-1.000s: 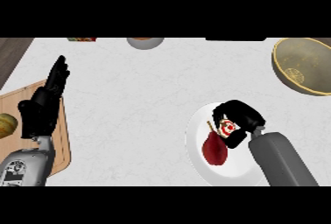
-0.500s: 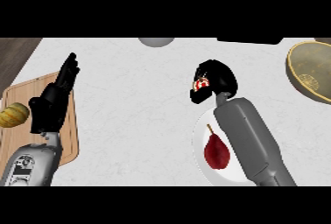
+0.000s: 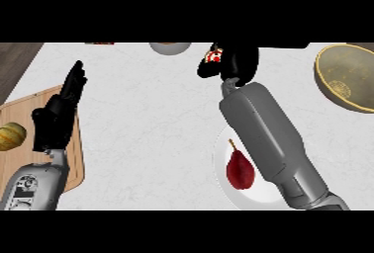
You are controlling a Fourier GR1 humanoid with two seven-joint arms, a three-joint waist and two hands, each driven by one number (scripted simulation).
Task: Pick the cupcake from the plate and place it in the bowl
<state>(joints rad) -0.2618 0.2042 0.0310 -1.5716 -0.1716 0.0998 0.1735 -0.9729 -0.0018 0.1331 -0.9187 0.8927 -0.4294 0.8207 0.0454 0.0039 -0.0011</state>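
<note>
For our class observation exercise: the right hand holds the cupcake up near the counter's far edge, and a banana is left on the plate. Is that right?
Not quite. In the head view the right hand does hold the cupcake near the far edge, but a dark red pear, not a banana, lies on the plate.

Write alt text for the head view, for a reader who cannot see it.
The robot's right hand holds a cupcake above the white counter, left of a brass-coloured bowl. Nearer the robot, a white plate still holds a red pear; the open left hand rests over a wooden board.
</note>
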